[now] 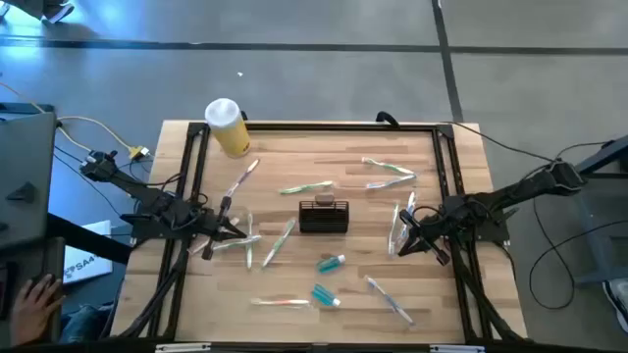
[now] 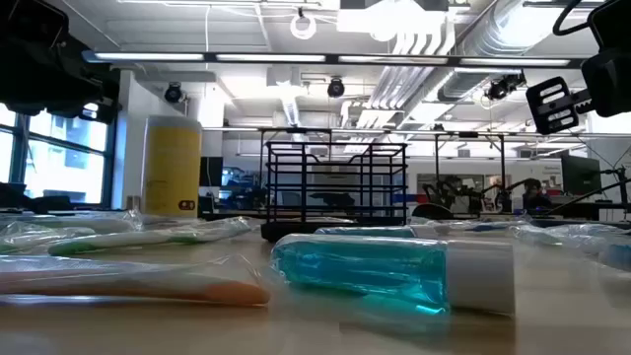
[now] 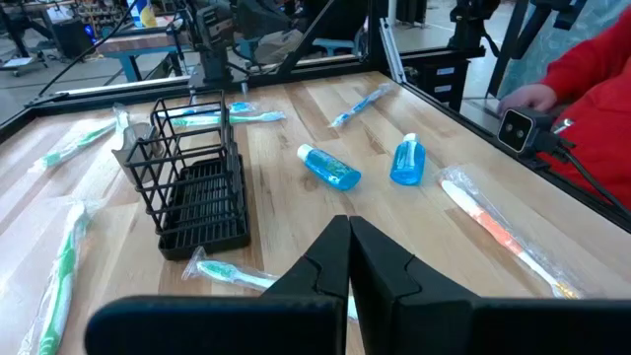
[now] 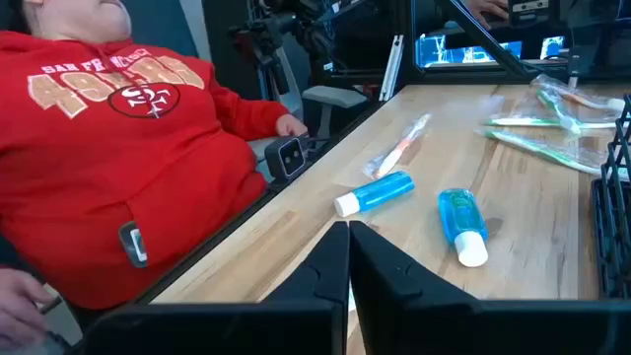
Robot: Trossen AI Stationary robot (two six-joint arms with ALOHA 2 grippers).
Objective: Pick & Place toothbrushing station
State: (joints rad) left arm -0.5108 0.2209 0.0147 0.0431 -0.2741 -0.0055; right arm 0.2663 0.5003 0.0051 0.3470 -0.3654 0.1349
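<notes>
The toothbrushing station (image 1: 324,215) is a small black slatted caddy standing upright on its base at the middle of the wooden table; it also shows in the left wrist view (image 3: 187,182) and the low view (image 2: 335,182). My left gripper (image 1: 238,233) (image 3: 349,229) is shut to the caddy's left, above wrapped toothbrushes, holding nothing. My right gripper (image 1: 404,238) (image 4: 349,233) is shut to the caddy's right, likewise with nothing in it. Both point toward the table's middle.
A yellow jar with a white lid (image 1: 228,126) stands at the far left corner. Wrapped toothbrushes (image 1: 306,186) lie scattered around the caddy, and two blue bottles (image 1: 331,263) lie near the front. A person in a red top (image 4: 118,148) sits at the near edge.
</notes>
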